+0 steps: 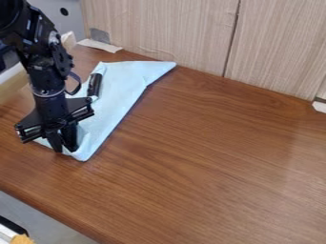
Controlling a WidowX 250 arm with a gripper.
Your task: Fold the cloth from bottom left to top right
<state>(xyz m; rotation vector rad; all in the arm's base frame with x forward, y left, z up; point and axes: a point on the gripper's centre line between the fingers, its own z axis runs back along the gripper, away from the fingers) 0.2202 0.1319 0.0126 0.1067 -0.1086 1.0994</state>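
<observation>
The black gripper (66, 147) hangs down at the left, low over the near end of the light blue cloth (117, 97). That cloth lies on the wooden table as a long, narrow shape, from a blunt near end below the gripper to a pointed corner at the upper right, by the back wall. Its right edge runs at a slant, and an overlapping part shows near the far corner. The arm and gripper hide much of its left side, so whether the gripper holds any cloth cannot be made out.
Wood-grain panels (172, 28) stand along the table's back edge. A pale strip (98, 45) lies at the back left corner, and another white piece (320, 106) is at the right edge. The brown table (210, 167) stretches right of the cloth; its front edge slants across the lower left.
</observation>
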